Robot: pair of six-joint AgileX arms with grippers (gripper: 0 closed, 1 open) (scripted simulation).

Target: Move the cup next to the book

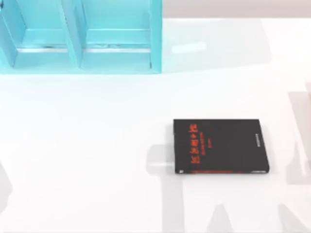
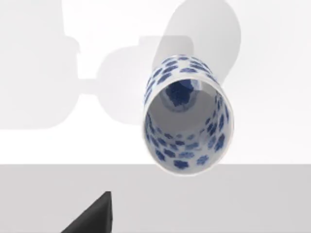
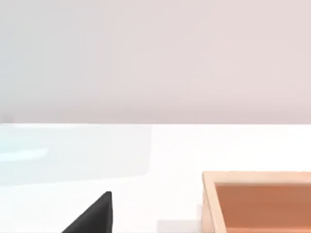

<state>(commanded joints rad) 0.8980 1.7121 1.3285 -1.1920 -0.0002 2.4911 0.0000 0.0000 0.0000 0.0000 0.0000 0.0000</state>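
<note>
The book (image 1: 220, 146) is seen from above lying flat on the white table (image 1: 87, 145), a little to the right of the middle, with its red lettering on the cover and a thin red line along the edge nearest the bottom of the top view. Nothing is touching the book, and the table surface around it is crossed only by grey shadows. At the far left a turquoise shelf (image 1: 80, 36) with open compartments is placed, well apart from the book. In the left wrist view the cup (image 2: 187, 114) is seen, white with blue flower marks; its open mouth is turned toward the camera, so the inside and the bottom can be looked into. A dark pointed part (image 2: 92, 216) of the left hand is seen near the cup, but it cannot be told whether this hand is spread or pressed together. In the right wrist view a similar dark part (image 3: 92, 216) is seen, and an orange-brown wooden box (image 3: 257, 201) is standing on the table; the state of the right hand cannot be told.
</note>
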